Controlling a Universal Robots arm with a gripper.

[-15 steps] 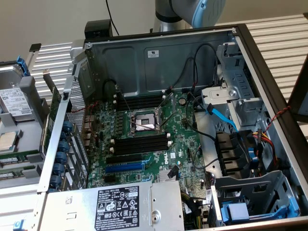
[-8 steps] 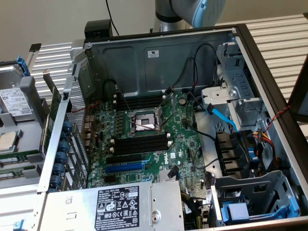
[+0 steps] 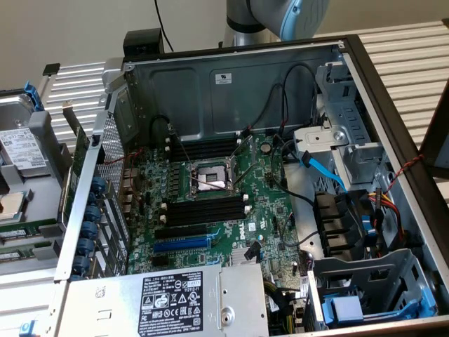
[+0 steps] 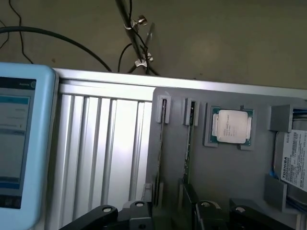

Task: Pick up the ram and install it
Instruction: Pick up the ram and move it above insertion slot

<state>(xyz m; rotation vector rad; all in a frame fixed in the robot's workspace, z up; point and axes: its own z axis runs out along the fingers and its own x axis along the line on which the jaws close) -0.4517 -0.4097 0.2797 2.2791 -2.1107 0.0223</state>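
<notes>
Two ram sticks stand on edge in holders on a grey parts tray (image 4: 225, 177): one ram stick (image 4: 161, 143) and a second, greener one (image 4: 190, 143) beside it. My gripper (image 4: 170, 213) hovers just above the near ends of these sticks, its black linkages spread and the jaws open, holding nothing. In the exterior view the open computer case shows the motherboard (image 3: 231, 232) with bare black memory slots (image 3: 207, 210) in front of the CPU socket (image 3: 209, 177) and more slots (image 3: 203, 149) behind it. The arm (image 3: 280, 14) reaches off past the case's back wall.
On the tray a CPU (image 4: 232, 127) and a Toshiba hard drive (image 4: 293, 160) lie beside the sticks. A light blue teach pendant (image 4: 21, 143) rests on the ribbed aluminium table (image 4: 103, 148). Cables (image 3: 319, 172), a power supply (image 3: 175, 302) and drive cages crowd the case.
</notes>
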